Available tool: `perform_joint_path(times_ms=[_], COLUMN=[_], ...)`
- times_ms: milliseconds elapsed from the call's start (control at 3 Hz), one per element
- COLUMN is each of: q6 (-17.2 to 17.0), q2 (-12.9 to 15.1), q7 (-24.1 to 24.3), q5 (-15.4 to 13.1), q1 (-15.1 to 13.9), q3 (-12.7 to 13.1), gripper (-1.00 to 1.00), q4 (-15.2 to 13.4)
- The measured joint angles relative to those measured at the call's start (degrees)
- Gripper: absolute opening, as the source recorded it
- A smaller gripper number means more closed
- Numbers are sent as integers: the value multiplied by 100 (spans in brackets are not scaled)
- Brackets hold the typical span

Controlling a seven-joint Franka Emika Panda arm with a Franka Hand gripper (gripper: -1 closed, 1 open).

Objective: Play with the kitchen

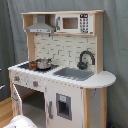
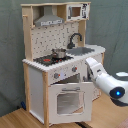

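Note:
The kitchen point(image 1: 65, 75) is a tall white and light-wood toy with a grey hood, a small microwave point(image 1: 72, 22), a black faucet point(image 1: 86, 57), a grey sink point(image 1: 75, 73) and a metal pot point(image 1: 43, 63) on the stovetop. In the second exterior view its windowed oven door point(image 2: 70, 100) hangs ajar, tilted out of its frame. My white arm point(image 2: 107, 82) reaches in from the second exterior view's right, and my gripper point(image 2: 89, 63) sits at the right end of the knob panel, just above the door's top corner. In the first exterior view only a white piece of the arm point(image 1: 20, 122) shows at the bottom left.
A grey curtain point(image 1: 115, 45) hangs behind the kitchen. The floor point(image 2: 20, 120) is light wood. A rounded counter end point(image 1: 102, 79) sticks out on the first exterior view's right.

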Motion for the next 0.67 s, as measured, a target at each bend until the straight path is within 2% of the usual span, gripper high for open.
perform_joint_path(times_ms=[667], q6=[0], q2=[31], q7=[-1243], q5=[5], q1=[32], q3=[-526], gripper=[100], q4=[-199])
